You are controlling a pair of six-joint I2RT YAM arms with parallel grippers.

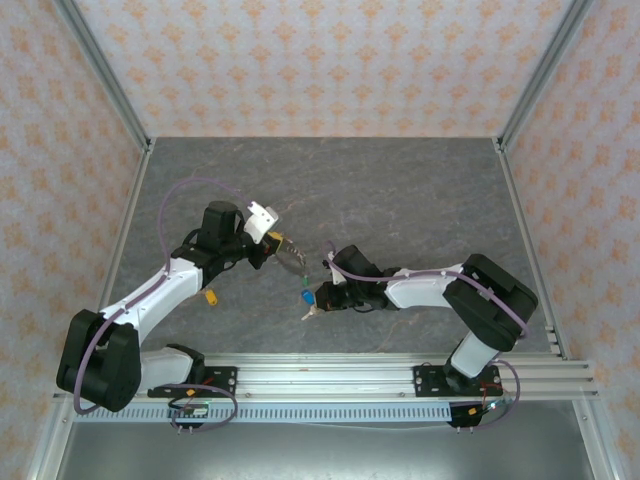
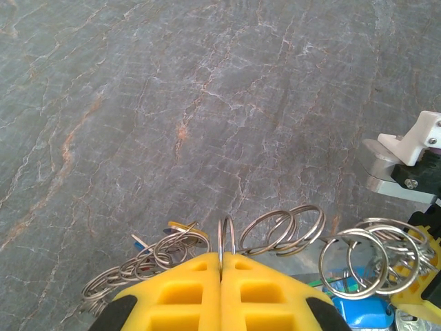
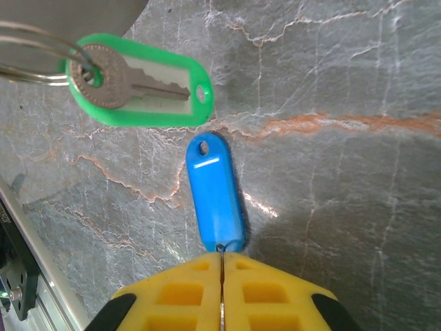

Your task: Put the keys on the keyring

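L gripper [image 2: 222,265] closed tight, pinches thin silvery wire keyring [image 2: 220,240]: light, stiff, slippery. R gripper [image 3: 222,261] closed on thin metal ring at end of blue plastic key tag [image 3: 215,200]; smooth, prob. swivels.

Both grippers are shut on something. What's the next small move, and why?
Probably ease the right gripper toward the keyring the left gripper pinches: the blue tag, held by the thin metal ring at one end, has its hole end free and apart from any ring.
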